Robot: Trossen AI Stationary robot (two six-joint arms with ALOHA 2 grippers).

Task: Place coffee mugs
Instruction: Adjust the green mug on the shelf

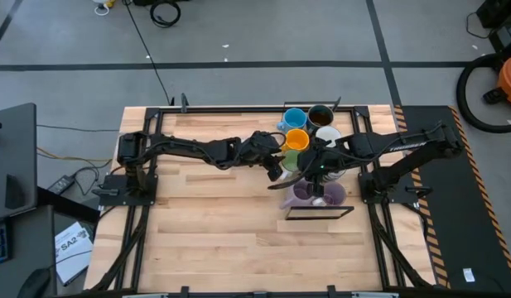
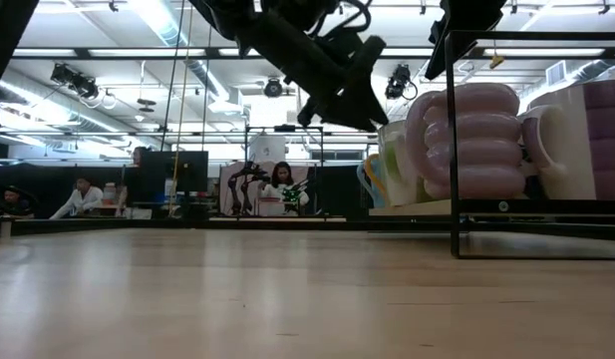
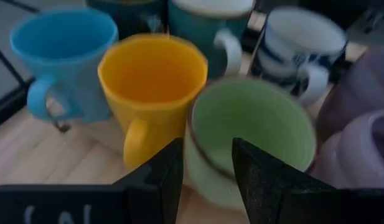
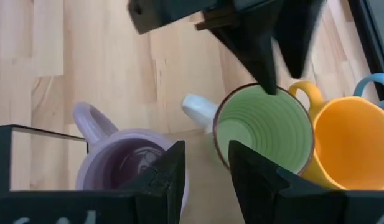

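Observation:
Several mugs stand close together on the table's far right. The green mug (image 1: 292,160) (image 3: 254,124) (image 4: 263,134) is next to the orange-yellow mug (image 1: 296,139) (image 3: 151,81). The blue mug (image 1: 294,120), dark brown mug (image 1: 320,116) and white mug (image 1: 327,134) stand behind them. Two purple mugs (image 1: 306,195) (image 4: 126,162) stand nearer. My left gripper (image 1: 277,168) (image 3: 207,177) is open at the green mug's rim. My right gripper (image 1: 319,179) (image 4: 207,171) is open above the gap between a purple mug and the green mug. My left gripper comes slanting down from the table's left. Its fingers stand on either side of the green mug's rim (image 4: 260,93) on the side near the orange-yellow mug, one finger (image 3: 260,180) over the hollow and one outside. I cannot tell whether either finger touches the rim.
A black wire frame (image 1: 319,213) (image 2: 457,150) stands at the near side of the mug group. The mugs are packed close, with handles pointing different ways. Bare wood lies to the left and toward the near edge (image 1: 222,248). People sit in the room beyond the table.

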